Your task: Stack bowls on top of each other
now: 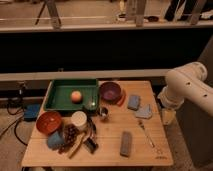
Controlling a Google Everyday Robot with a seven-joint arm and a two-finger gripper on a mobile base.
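The purple bowl [110,91] stands upright at the back middle of the wooden table [110,152], just right of the green tray. The orange-red bowl [48,121] stands upright at the left edge of the table, well apart from the purple one. A white cup [79,119] stands between them, nearer the orange-red bowl. My white arm [187,85] comes in from the right. My gripper [168,117] hangs off the table's right edge, far from both bowls and holding nothing that I can see.
A green tray [71,95] at the back left holds an orange ball [76,96]. A small metal cup [103,113], blue sponge [133,102], fork [146,131], grey block [126,143] and dark utensils [89,136] lie across the table. A rail runs behind.
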